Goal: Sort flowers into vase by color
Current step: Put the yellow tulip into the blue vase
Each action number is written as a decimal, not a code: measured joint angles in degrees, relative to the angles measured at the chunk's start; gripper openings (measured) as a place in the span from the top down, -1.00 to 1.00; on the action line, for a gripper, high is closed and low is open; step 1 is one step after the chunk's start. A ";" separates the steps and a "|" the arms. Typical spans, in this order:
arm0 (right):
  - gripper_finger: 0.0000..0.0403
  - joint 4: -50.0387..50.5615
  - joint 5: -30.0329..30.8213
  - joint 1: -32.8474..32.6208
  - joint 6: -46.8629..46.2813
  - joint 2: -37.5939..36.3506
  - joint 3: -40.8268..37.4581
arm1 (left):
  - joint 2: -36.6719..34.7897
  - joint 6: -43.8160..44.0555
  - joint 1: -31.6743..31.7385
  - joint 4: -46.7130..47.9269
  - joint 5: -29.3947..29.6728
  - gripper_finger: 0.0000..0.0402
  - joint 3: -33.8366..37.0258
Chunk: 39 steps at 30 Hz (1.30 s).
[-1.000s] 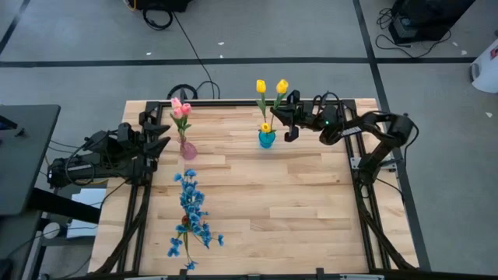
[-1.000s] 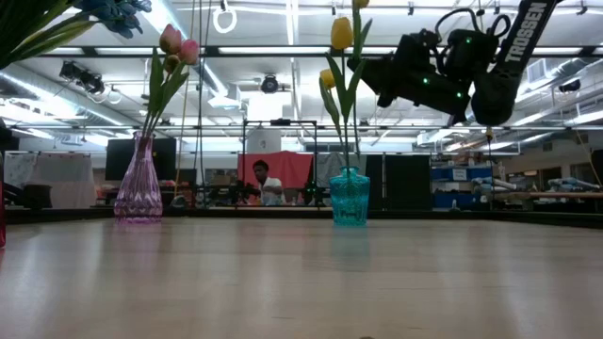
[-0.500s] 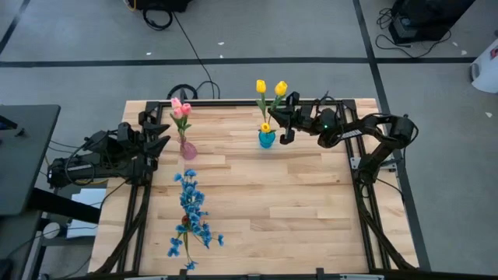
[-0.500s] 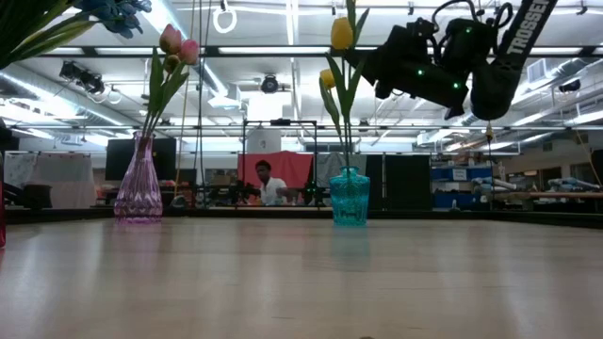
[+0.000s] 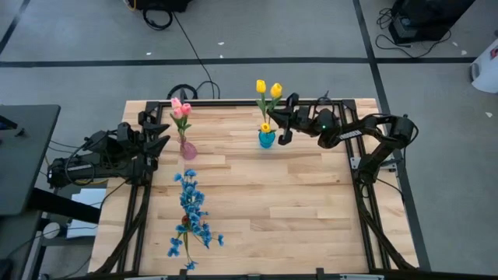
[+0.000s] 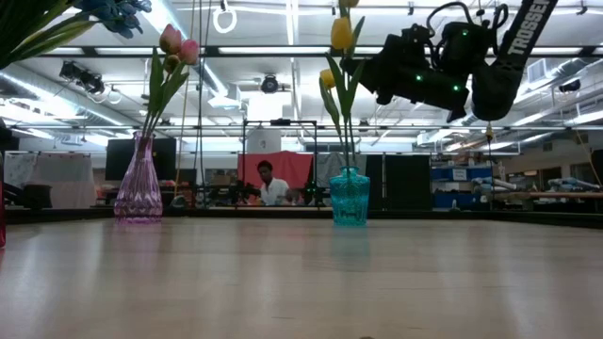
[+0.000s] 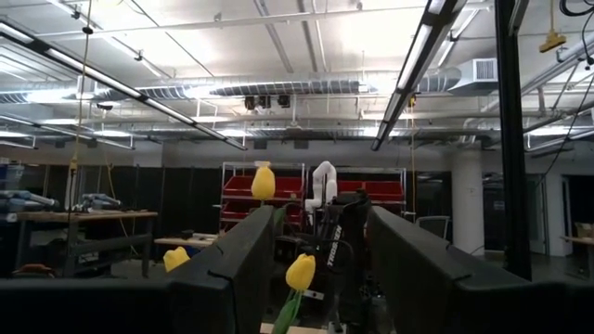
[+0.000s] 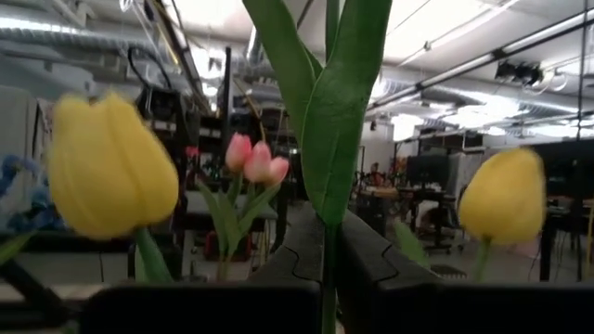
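Note:
Yellow tulips [image 5: 268, 88] stand with their stems in a teal vase [image 5: 267, 140] at the far middle of the table. My right gripper [image 5: 282, 120] is beside them, above the vase, shut on one tulip's green stem [image 8: 328, 243]. Pink tulips [image 5: 180, 110] stand in a pink vase [image 5: 188, 150]. My left gripper [image 5: 165, 132] waits open just left of the pink vase. A spray of blue blossoms [image 5: 191, 210] stands near the table's near edge; what holds its lower end cannot be made out. My right gripper pinches a yellow tulip's stem [image 8: 328, 243] between its two fingers, below the broad leaves. The fingers come level from the table's right and lie across the stem. The stem stands about upright and runs down toward the teal vase [image 6: 350, 198]; its bloom is above the wrist view.
A person sits in the room beyond the far edge [image 6: 273, 184]. The bare wooden table top [image 5: 296, 202] stretches across the middle and right. The pink vase also shows in the low view [image 6: 138, 188].
My right gripper has gone a little toward the table's left edge, closer to the teal vase. The right tall yellow tulip's head has moved left with it, nearer the other tall one.

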<state>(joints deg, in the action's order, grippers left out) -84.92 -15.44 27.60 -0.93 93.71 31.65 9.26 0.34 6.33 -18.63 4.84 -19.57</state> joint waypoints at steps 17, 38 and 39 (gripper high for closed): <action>0.83 8.05 -1.08 -0.60 2.19 0.00 2.11 | 0.00 -0.04 0.00 0.18 0.06 0.09 0.00; 0.51 17.14 -7.24 2.34 2.01 -0.08 2.11 | 0.00 0.22 0.00 0.24 0.11 0.09 0.00; 0.46 18.63 -7.67 2.80 1.56 -0.28 2.11 | 0.00 0.28 0.00 0.22 0.11 0.09 0.00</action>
<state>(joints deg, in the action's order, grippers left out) -66.29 -23.11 30.41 0.63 93.43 33.76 9.26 0.62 6.33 -18.41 4.95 -19.57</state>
